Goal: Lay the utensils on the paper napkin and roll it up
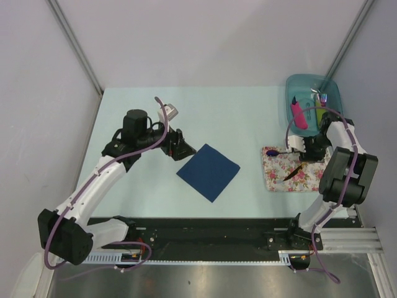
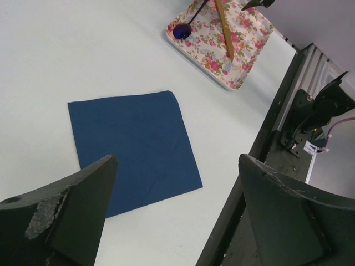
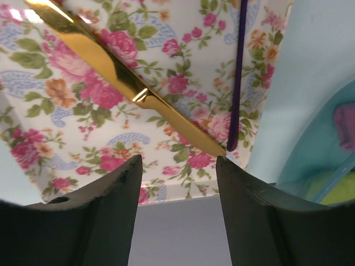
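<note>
left arm (image 1: 102, 176): reaches forward and inward from its base, elbow bent, wrist tipped down | left claw (image 1: 180, 148): jaws spread wide | right arm (image 1: 345, 175): folded steeply, elbow raised near its base, forearm pointing forward | right claw (image 1: 313, 151): aimed downward, low, jaws parted

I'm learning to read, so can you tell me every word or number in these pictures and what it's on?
No word or number can be read anywhere.
Floral mat: only flowers, no letters.
Navy napkin: plain.
Small white label: too small to read.
</note>
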Available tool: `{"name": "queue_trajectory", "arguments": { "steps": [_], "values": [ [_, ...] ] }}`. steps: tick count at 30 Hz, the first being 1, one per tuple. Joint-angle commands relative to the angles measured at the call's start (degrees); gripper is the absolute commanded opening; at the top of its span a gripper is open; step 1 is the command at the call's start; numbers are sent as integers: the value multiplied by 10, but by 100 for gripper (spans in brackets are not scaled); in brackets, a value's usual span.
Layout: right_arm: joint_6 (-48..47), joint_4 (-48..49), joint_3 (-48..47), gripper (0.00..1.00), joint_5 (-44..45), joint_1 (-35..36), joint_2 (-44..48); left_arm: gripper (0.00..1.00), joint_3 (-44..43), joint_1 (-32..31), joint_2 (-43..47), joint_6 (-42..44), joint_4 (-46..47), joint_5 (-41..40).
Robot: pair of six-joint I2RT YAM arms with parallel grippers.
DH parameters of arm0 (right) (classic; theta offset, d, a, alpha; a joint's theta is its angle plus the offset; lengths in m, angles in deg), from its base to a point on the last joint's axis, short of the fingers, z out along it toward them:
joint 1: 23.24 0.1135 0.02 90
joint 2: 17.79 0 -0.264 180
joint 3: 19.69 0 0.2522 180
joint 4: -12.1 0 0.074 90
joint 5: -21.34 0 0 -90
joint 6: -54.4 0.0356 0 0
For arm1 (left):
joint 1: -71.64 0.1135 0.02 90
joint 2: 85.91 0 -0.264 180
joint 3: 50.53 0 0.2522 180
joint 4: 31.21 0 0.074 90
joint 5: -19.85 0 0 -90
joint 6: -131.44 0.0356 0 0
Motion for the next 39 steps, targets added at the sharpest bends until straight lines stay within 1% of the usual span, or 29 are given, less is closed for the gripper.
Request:
{"name": "queue_trajectory", "arguments": {
  "steps": [1, 8, 14, 21, 23, 24, 25, 30, 31, 33, 35, 36, 39],
  "values": [
    [-297, 44, 3, 60, -16, -3, -20, 95, 17, 25, -10, -30, 37, 57],
    [-325, 78, 23, 59, -6, -3, -39, 95, 34, 42, -17, -47, 51, 80],
    [-335, 111, 56, 59, -7, -2, -49, 95, 42, 53, -18, -48, 54, 83],
    [-362, 133, 103, 55, 8, -3, -54, 94, 41, 71, -21, -48, 51, 75],
    [-367, 135, 107, 52, 7, -3, -58, 94, 39, 73, -20, -48, 51, 73],
    [-370, 141, 116, 50, 13, -3, -59, 94, 38, 73, -19, -47, 49, 69],
    [-372, 153, 117, 45, 16, -4, -61, 94, 36, 73, -18, -46, 48, 66],
    [-382, 128, 100, 34, 25, -6, -66, 94, 28, 75, -15, -31, 31, 38],
    [-382, 118, 98, 28, 24, -4, -63, 94, 28, 76, -15, -31, 31, 36],
    [-382, 103, 96, 22, 25, -2, -56, 94, 25, 77, -15, -33, 32, 32],
    [-382, 84, 99, 5, 23, 1, -40, 94, 21, 77, -20, -36, 34, 30],
    [-382, 76, 100, 0, 21, 0, -34, 94, 20, 77, -21, -40, 34, 30],
    [-380, 28, 100, 0, 11, 0, -5, 94, 15, 77, -22, -48, 35, 34]
  ]
}}
